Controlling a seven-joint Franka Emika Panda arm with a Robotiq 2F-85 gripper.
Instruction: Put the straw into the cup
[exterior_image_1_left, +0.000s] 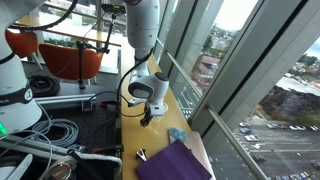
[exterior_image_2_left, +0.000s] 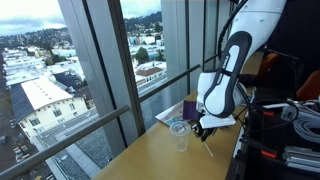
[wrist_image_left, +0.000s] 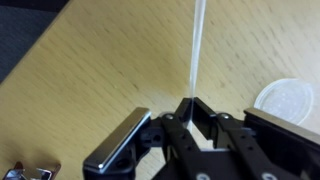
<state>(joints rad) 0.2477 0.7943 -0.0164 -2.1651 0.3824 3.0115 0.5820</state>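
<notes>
The straw (wrist_image_left: 194, 50) shows in the wrist view as a thin pale line running from the top edge down into the tip of the gripper (wrist_image_left: 190, 106). The fingertips appear pressed together on its near end, so I judge it gripped rather than lying loose. The cup (wrist_image_left: 285, 100) stands upright to the right of the straw, near it but apart, and shows there as a pale round rim seen from above. In an exterior view the cup (exterior_image_2_left: 180, 136) sits on the wooden table (exterior_image_2_left: 150, 160) just left of the gripper (exterior_image_2_left: 206, 128), which hangs low over the tabletop. A purple cloth (exterior_image_2_left: 190, 104) lies on the far side of both.

The step in hand looks like the carry: the straw is picked up but not yet over the cup. The next move calls for a lift first, then a short sideways shift that brings the free end above the rim. The gripper then has to lower the straw inside the wall before letting go. The cup is light and could tip if the straw catches its edge.
</notes>
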